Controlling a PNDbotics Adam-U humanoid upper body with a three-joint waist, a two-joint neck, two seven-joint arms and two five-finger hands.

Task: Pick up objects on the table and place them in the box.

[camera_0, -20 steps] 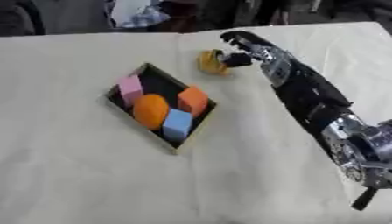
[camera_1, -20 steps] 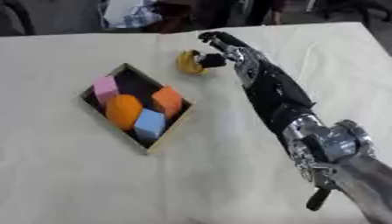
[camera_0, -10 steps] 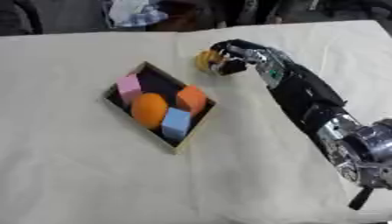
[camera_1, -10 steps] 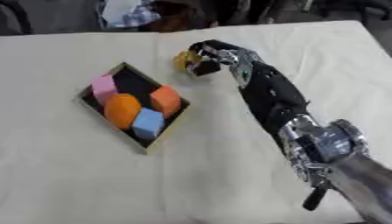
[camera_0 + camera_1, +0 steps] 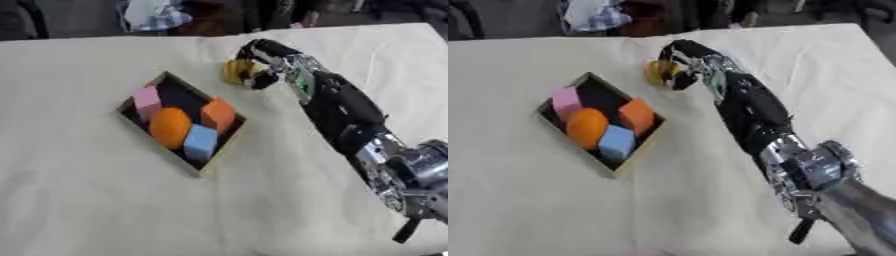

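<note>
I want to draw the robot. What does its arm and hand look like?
Only the right arm shows. It is thick and mostly black, with a shiny silver round joint near the lower end. The right hand has black fingers with silvery metal parts at the wrist.

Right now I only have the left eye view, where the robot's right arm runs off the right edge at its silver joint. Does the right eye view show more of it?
Observer: Yes. The silver joint shows whole there, and a grey segment runs on from it to the lower right corner.
Operator: Does the left hand show in that view?
Observer: No. Only the right hand shows, its fingers curled round the rounded yellow object.
</note>
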